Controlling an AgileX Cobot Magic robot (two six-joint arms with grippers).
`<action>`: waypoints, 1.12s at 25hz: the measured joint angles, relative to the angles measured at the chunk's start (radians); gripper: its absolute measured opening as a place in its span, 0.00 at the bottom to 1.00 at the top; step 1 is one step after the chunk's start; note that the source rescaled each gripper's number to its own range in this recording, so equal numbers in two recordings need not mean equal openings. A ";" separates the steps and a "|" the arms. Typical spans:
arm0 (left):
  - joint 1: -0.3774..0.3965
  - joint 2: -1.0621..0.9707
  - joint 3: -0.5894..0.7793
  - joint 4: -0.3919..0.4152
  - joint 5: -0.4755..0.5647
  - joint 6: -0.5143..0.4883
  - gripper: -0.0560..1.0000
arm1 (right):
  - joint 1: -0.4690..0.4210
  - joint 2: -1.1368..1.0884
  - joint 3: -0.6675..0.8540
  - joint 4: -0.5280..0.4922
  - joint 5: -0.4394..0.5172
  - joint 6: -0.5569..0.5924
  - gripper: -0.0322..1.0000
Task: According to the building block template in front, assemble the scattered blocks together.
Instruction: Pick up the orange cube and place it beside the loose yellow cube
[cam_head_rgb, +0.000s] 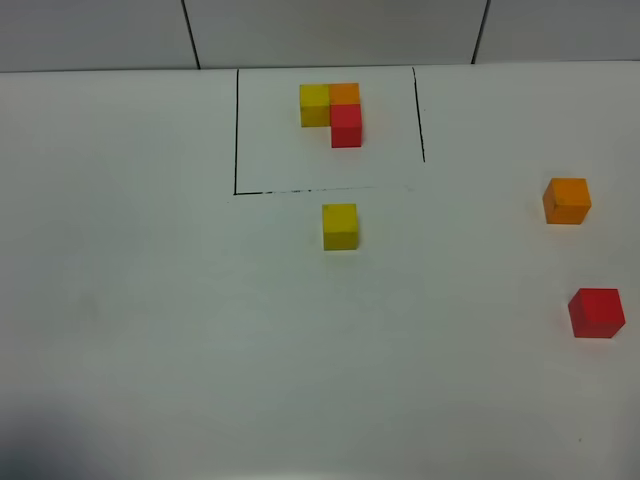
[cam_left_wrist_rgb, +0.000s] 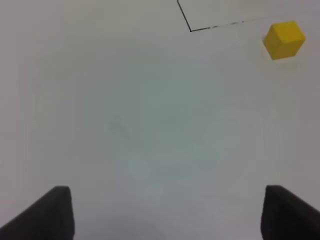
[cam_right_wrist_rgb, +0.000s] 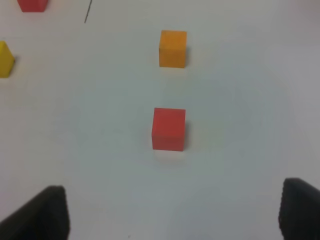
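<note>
The right wrist view's edges crop the yellow block (cam_right_wrist_rgb: 5, 60) and template (cam_right_wrist_rgb: 32, 5).

Looked like a robotics lab test bench. Bare white table (cam_head_rgb: 150, 300), black outline (cam_head_rgb: 237, 130) marked on it, plain grey panels (cam_head_rgb: 330, 30) with dark seams behind. Only props were plain blocks: joined template (cam_head_rgb: 332, 110) inside the outline, loose yellow cube (cam_head_rgb: 340, 226), orange cube (cam_head_rgb: 567, 200) and red cube (cam_head_rgb: 596, 312) outside it.

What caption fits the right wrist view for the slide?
Open right claw faces the loose red cube, with the orange cube beyond it, neither touched.
</note>
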 joint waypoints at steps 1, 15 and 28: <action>0.000 -0.024 0.010 -0.008 0.008 0.000 0.81 | 0.000 0.000 0.000 0.001 0.000 0.000 0.81; 0.000 -0.264 0.079 -0.023 0.073 0.010 0.81 | 0.000 0.000 0.000 0.003 0.000 0.000 0.81; 0.000 -0.277 0.078 -0.019 0.079 -0.002 0.81 | 0.000 0.000 0.000 0.003 0.000 0.000 0.81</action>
